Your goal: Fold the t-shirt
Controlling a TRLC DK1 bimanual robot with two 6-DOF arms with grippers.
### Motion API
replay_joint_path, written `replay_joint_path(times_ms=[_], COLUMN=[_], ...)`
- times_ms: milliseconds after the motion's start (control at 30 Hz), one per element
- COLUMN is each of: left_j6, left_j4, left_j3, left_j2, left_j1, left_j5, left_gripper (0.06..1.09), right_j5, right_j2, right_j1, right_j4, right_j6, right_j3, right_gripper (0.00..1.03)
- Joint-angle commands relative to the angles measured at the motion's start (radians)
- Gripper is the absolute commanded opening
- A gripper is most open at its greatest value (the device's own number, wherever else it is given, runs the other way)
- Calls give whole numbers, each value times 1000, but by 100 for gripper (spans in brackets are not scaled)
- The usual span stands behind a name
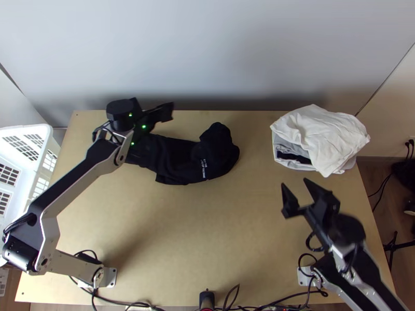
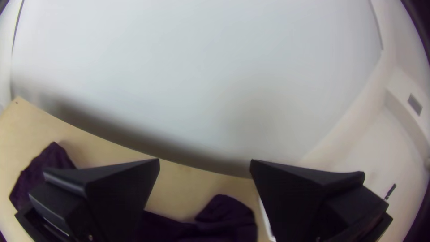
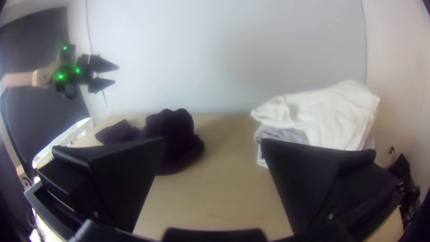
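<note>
Below left hand [image 1: 165, 112] | bunched dark t-shirt [image 1: 179, 160] | one end partly hidden

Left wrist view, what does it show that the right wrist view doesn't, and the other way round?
Left wrist view: a small grey rectangle on a pale surface.

Right wrist view: the right gripper, open, and a white cloth lying over grey fabric.

Both: the left gripper, open; the dark t-shirt, bunched on the wooden table; and the pale wall behind.
</note>
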Motion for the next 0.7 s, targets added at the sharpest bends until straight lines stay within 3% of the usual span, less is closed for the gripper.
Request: replay_joint_path(times_ms=[0, 300, 400, 500, 667], left_j6=[202, 317, 329, 331, 345], left_j4=[-51, -99, -103, -203, -208], left_j3=[-77, -75, -63, 6, 29], left_j2=[23, 68, 100, 177, 241], left_j1=[128, 306, 344, 381, 429], left_j5=[-87, -48, -43, -45, -100], left_gripper=[104, 103, 103, 103, 103], right_j5=[-116, -323, -389, -433, -474], right_j2=[494, 1055, 1216, 1356, 1484], right_j1=[-102, -151, -137, -136, -94], right_j4=[-183, -427, -520, -605, -620], right_j6=[233, 420, 432, 437, 404], right_j3=[437, 1046, 1230, 1383, 1475], right_gripper=[98, 96, 96, 96, 96])
